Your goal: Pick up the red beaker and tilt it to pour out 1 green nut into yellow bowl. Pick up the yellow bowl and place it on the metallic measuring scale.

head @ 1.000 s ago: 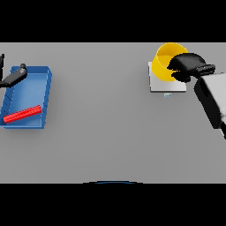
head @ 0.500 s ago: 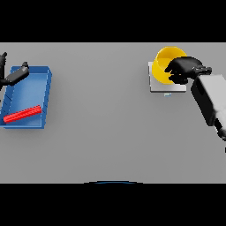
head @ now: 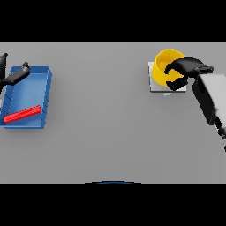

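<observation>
- Head view shows the yellow bowl [head: 164, 66] at the far right of the grey tabletop [head: 110, 132], sitting on the metallic measuring scale [head: 155, 86], a pale square plate that shows under and just near of the bowl.
- Its open mouth faces up and slightly toward the far side; what lies inside cannot be made out.
- Right hand [head: 185, 70] is at the bowl's right side, its dark fingers [head: 173, 69] curled round the rim and wall, with a lower part of the hand hooked against the bowl's near right edge.
- Right arm [head: 209, 99], white and grey, comes in from the right edge and runs up to that hand.
- Red beaker [head: 22, 114] lies on its side in the near part of a blue tray [head: 46, 99] at the far left of the tabletop, well apart from the bowl.
- Left hand [head: 13, 76] shows at the left edge, over the tray's far left corner, touching neither beaker nor bowl; its fingers look loosely spread, holding nothing.
</observation>
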